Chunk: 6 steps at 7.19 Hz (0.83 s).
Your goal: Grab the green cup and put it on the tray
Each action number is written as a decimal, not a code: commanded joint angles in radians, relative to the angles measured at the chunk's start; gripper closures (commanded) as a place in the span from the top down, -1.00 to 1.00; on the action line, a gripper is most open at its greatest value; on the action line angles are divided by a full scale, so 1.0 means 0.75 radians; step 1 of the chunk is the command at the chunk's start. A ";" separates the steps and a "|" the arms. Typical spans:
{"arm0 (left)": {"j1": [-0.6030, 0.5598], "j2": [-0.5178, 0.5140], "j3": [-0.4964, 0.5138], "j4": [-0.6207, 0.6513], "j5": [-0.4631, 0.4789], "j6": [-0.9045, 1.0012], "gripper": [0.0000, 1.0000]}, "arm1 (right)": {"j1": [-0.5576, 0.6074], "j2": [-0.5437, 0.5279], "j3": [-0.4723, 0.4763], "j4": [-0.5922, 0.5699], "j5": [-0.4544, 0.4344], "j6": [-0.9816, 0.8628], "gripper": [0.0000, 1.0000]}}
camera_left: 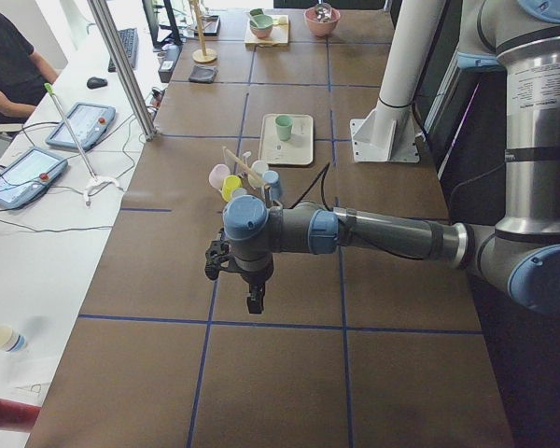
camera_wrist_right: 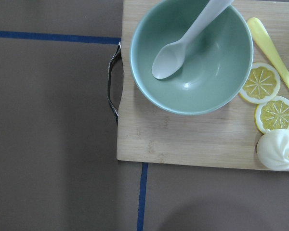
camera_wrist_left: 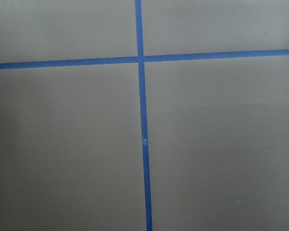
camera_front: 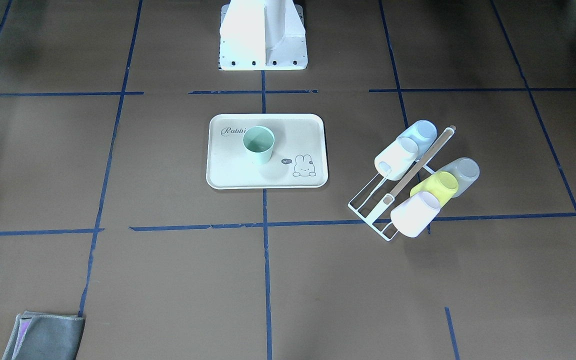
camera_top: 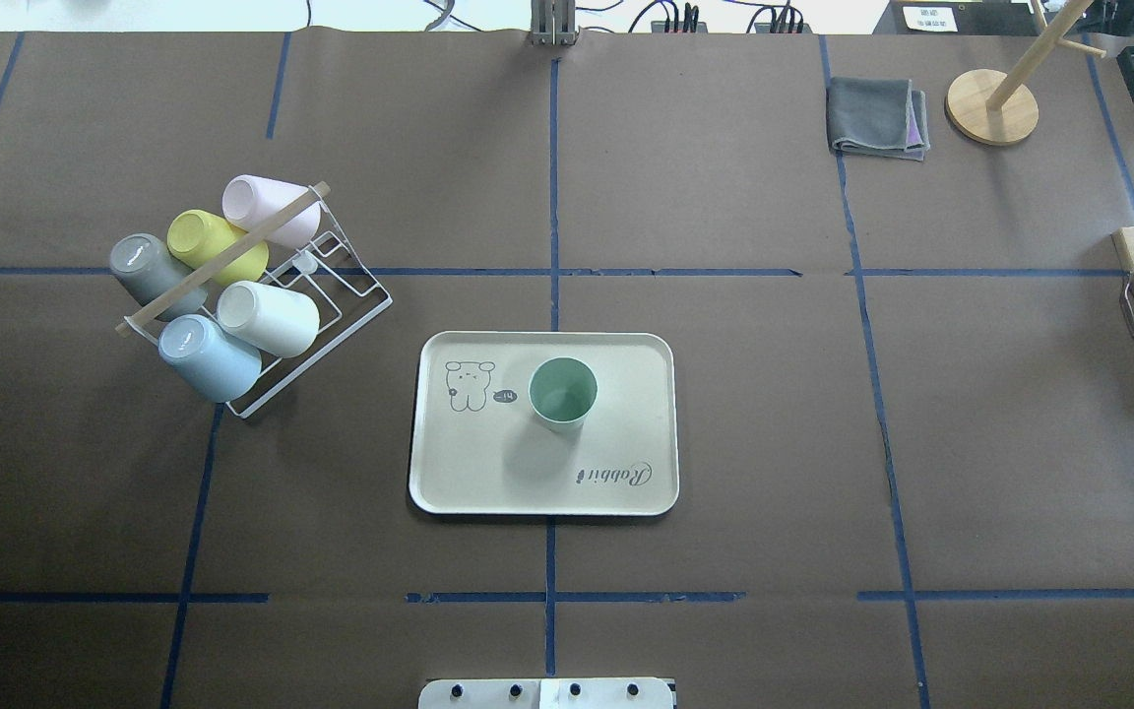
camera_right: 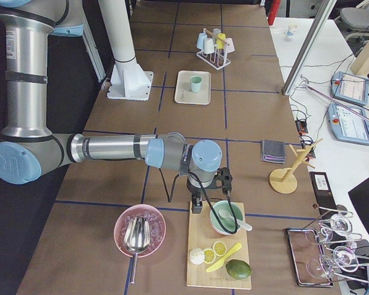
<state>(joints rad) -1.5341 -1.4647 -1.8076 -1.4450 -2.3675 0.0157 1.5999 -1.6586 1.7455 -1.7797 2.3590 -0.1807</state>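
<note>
The pale mint-green cup stands upright on the cream "Rabbit" tray at the table's middle; both also show in the overhead view, the cup on the tray. Nothing touches the cup. My left gripper hangs over bare table far off at the table's left end, seen only in the exterior left view. My right gripper hangs at the right end by a wooden board, seen only in the exterior right view. I cannot tell whether either is open or shut. The left wrist view shows only brown table and blue tape.
A white wire rack holds several cups, among them a yellow-green cup and a light blue cup, left of the tray. A grey cloth and wooden stand are at far right. A wooden board carries a green bowl, spoon and lemon slices.
</note>
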 commanded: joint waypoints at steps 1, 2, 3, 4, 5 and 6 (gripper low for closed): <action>0.000 0.002 0.001 -0.002 0.047 0.002 1.00 | 0.000 0.000 0.006 0.000 0.000 0.002 1.00; 0.006 0.000 -0.001 -0.004 0.048 0.002 1.00 | 0.000 0.000 0.002 0.000 0.000 0.002 1.00; 0.006 0.000 0.001 -0.004 0.046 0.002 1.00 | 0.000 0.000 0.000 0.000 -0.002 0.002 1.00; 0.006 0.000 -0.007 -0.004 0.040 0.002 1.00 | 0.000 -0.006 0.004 0.000 -0.002 0.002 1.00; 0.006 0.000 -0.007 -0.004 0.042 0.002 1.00 | 0.000 -0.008 -0.006 -0.002 -0.004 0.004 1.00; 0.006 -0.002 -0.007 -0.004 0.042 0.002 1.00 | 0.000 -0.006 -0.004 0.000 -0.002 0.004 1.00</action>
<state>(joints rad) -1.5295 -1.4654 -1.8124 -1.4481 -2.3363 0.0169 1.6000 -1.6627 1.7438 -1.7800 2.3572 -0.1785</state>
